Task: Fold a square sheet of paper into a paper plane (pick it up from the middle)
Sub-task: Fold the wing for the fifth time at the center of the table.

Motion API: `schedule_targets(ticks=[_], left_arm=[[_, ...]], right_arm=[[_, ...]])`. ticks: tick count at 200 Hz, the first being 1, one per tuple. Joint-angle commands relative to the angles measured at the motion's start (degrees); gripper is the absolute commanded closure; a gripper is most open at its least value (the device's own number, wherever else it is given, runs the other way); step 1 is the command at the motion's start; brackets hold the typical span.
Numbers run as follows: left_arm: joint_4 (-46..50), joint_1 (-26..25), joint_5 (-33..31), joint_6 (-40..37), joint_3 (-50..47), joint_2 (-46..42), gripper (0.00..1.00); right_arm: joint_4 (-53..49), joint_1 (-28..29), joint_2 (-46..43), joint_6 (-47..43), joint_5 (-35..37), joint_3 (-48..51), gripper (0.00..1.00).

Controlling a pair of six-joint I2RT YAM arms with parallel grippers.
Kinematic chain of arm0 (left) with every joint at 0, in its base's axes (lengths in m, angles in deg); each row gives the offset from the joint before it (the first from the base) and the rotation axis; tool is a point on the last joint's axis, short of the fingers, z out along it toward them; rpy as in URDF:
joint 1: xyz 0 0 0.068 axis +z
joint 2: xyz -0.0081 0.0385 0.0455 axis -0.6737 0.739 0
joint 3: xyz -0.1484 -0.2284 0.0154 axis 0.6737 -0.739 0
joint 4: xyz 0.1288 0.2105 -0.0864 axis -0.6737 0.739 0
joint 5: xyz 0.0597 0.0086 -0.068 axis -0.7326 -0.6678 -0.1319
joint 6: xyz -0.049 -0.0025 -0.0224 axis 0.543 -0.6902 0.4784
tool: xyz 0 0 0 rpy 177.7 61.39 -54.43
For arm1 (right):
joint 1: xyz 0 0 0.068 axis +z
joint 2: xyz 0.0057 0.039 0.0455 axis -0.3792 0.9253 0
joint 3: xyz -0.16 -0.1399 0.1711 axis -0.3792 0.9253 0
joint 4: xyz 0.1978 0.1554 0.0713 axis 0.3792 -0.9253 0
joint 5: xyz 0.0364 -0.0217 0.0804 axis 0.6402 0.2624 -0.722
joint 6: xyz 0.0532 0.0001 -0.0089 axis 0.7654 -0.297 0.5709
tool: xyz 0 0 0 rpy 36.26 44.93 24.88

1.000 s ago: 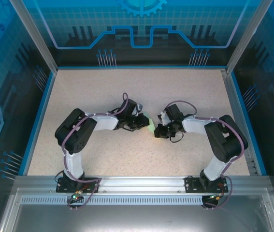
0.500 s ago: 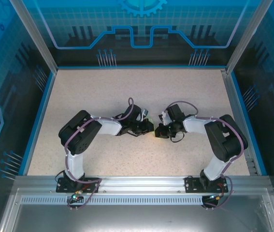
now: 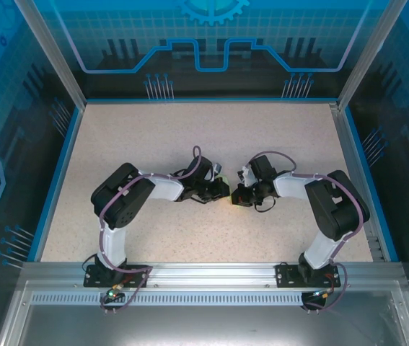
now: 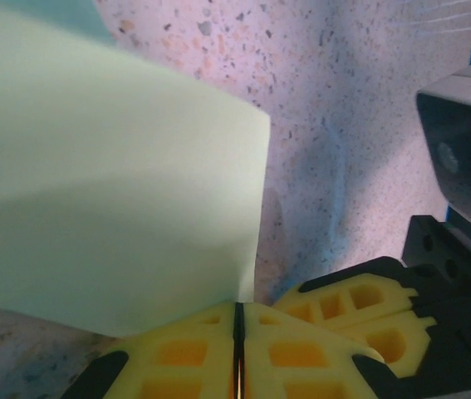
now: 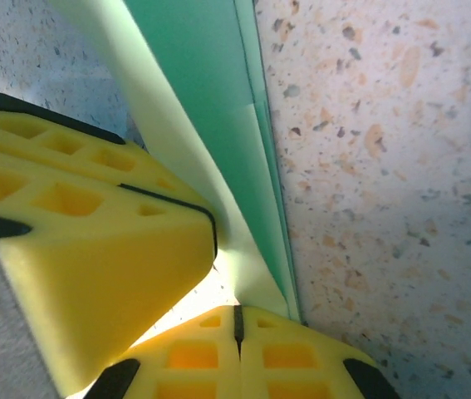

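The pale green paper is folded into layers and held up off the table. In the left wrist view it spreads up and left from the closed seam of my left gripper, which is shut on its lower edge. In the right wrist view the folded paper runs as a narrow strip down into my right gripper, also shut on it. Seen from above, the left gripper and right gripper meet tip to tip at mid-table, with a sliver of paper between them.
The speckled beige tabletop lies all around the grippers, bounded by a blue rim and transparent walls. The right gripper's yellow fingers sit just right of the left jaws. The left gripper's fingers crowd in beside the right jaws.
The left arm has swung right and closed in on the right gripper, covering most of the green paper seen from above. The right arm has barely moved.
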Motion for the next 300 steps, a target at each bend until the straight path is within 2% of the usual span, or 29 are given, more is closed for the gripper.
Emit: schedule_targets(ticks=[1, 98, 217, 300], left_arm=[[4.67, -0.47, -2.85, -2.45, 1.16, 1.24, 0.88], [12.74, 0.03, -7.93, -6.24, 5.89, 1.62, 0.89], [19.83, 5.08, -6.13, -13.46, 11.85, 3.42, 0.89], [21.37, 6.86, -6.52, -16.33, 12.82, 5.43, 0.89]], right_arm=[[-1.50, -1.06, 2.21, 0.77, 1.56, 1.77, 0.96], [-3.84, -1.18, 2.51, -0.06, 3.18, 2.76, 0.96], [-4.22, -1.17, 2.68, -0.46, 3.14, 2.92, 0.96], [-4.51, -1.21, 2.99, -0.74, 3.23, 2.87, 0.97]])
